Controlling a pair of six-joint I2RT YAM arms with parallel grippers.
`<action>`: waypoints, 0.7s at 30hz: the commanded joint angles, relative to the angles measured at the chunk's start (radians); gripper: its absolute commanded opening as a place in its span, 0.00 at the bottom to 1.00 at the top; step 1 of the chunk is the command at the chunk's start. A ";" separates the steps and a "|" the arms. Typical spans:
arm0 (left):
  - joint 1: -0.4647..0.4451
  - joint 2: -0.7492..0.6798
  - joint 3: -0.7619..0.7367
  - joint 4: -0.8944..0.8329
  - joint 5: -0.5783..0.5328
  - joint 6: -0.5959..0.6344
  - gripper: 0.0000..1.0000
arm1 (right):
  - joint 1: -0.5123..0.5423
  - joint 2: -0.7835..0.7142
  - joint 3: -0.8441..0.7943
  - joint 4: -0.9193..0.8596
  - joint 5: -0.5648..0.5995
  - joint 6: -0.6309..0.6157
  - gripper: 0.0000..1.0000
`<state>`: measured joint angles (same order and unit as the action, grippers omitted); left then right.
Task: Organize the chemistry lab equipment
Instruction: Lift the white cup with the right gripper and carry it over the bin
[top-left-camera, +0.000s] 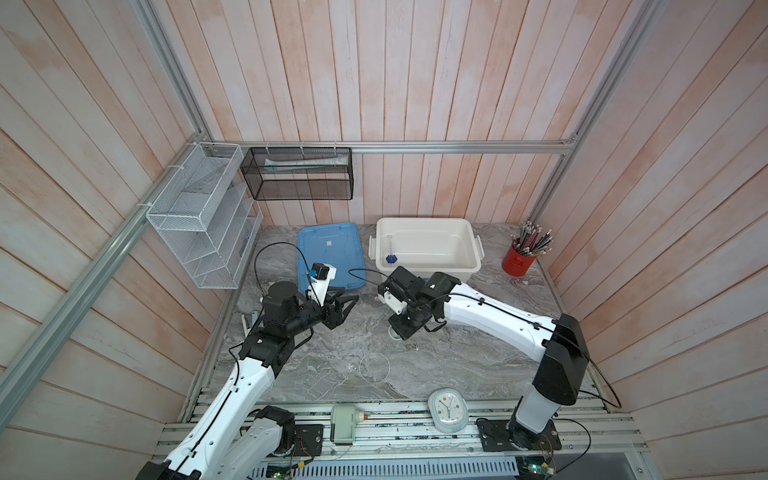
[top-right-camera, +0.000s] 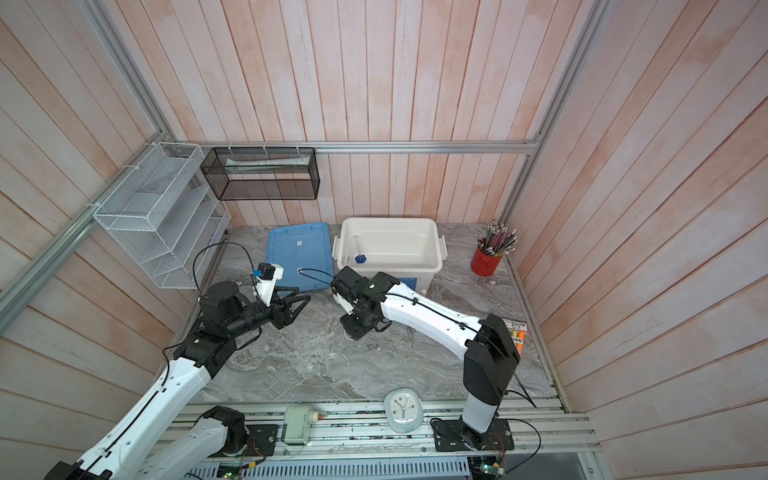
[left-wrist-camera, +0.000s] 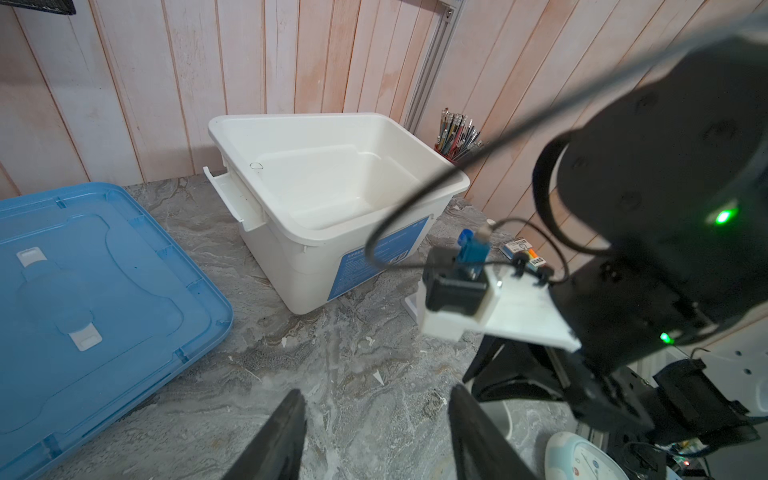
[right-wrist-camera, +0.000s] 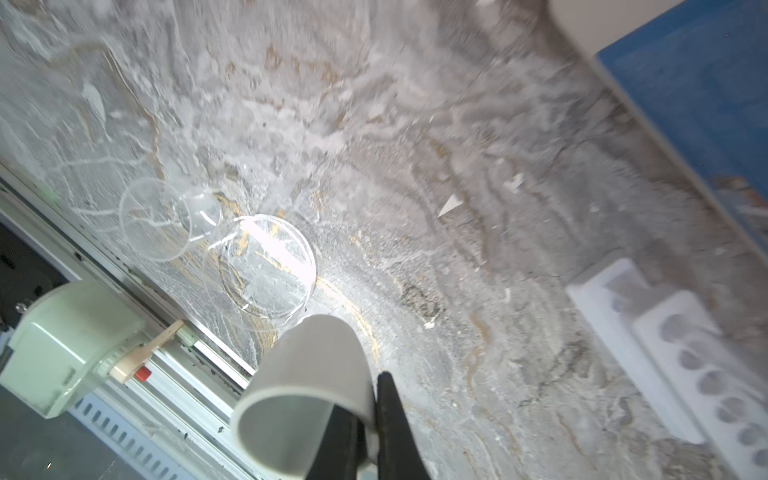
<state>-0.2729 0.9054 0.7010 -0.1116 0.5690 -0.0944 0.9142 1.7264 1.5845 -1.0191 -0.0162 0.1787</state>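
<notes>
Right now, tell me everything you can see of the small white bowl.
The small white bowl is plain, matte and opaque, with a smooth curved wall and a thin rim. Its mouth faces the wrist camera and it looks empty. The right end effector is shut on its wall, one black finger inside, one outside. Whether it touches the marble table is unclear.

**Left fingers parted, right fingers pinched**

Our white-and-black left arm (top-left-camera: 232, 399) reaches in from the near edge with its wrist about level. Its black left gripper (top-left-camera: 350, 304) points toward the middle, fingers parted and nothing between them. Our white-and-black right arm (top-left-camera: 498, 322) stretches across low, wrist bent downward. Its black right gripper (right-wrist-camera: 371, 399) is pinched on the wall of a small white bowl (right-wrist-camera: 307, 374).
</notes>
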 joint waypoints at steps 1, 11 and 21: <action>0.008 -0.007 -0.015 0.013 0.010 0.007 0.57 | -0.046 -0.025 0.109 -0.128 0.078 -0.060 0.00; 0.010 -0.015 -0.012 0.003 0.006 0.000 0.57 | -0.229 0.081 0.419 -0.150 0.182 -0.174 0.00; 0.009 -0.015 0.011 -0.026 -0.016 -0.017 0.57 | -0.387 0.338 0.719 -0.072 0.189 -0.241 0.00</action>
<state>-0.2684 0.9028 0.7010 -0.1257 0.5671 -0.0994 0.5453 2.0079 2.2253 -1.1175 0.1596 -0.0250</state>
